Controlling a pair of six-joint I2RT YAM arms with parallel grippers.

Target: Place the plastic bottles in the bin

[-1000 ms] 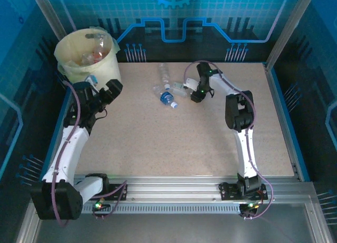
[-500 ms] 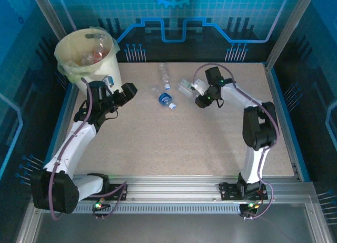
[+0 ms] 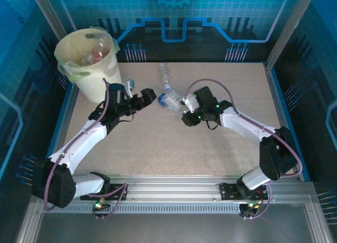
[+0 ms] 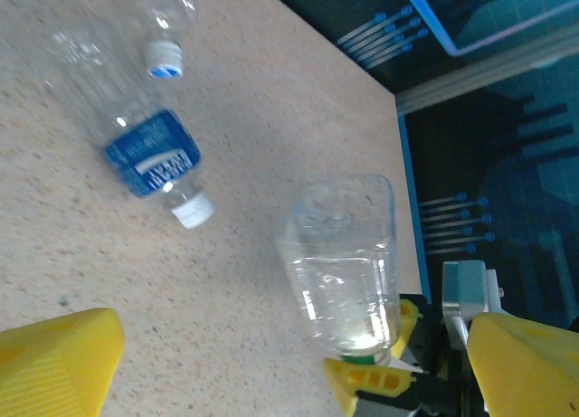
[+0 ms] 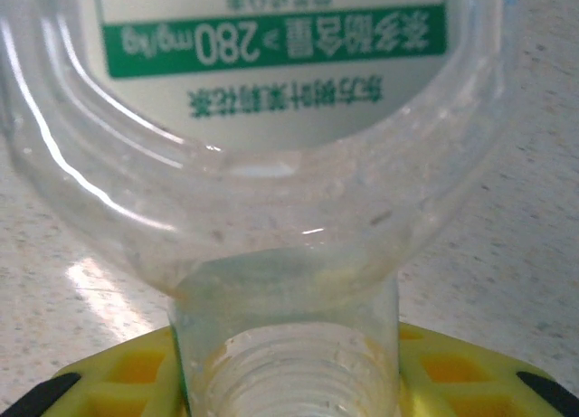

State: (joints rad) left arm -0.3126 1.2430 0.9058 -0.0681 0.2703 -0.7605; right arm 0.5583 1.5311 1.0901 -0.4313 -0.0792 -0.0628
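My right gripper (image 5: 285, 381) is shut on the threaded neck of a clear plastic bottle with a green label (image 5: 271, 37). In the top view that held bottle (image 3: 176, 101) is just left of the right gripper (image 3: 184, 110), near the table's middle. My left gripper (image 3: 149, 96) stands open with nothing between its fingers, pointing at the held bottle (image 4: 348, 263) from the left. A blue-labelled bottle (image 4: 149, 150) lies on the table beside it, and a clear bottle (image 3: 164, 74) lies further back. The bin (image 3: 64, 47) stands at the far left corner with several bottles inside.
The speckled table (image 3: 158, 143) stretches open toward the near edge. Blue raised edges (image 3: 284, 111) run along its sides and a dark printed backdrop closes the rear. The right arm's elbow (image 3: 274, 153) hangs over the near right of the table.
The right arm has lifted and come toward the near edge and slightly left, carrying the green-labelled bottle toward the table's middle. The left arm has stretched right from beside the bin toward the bottles, still open.
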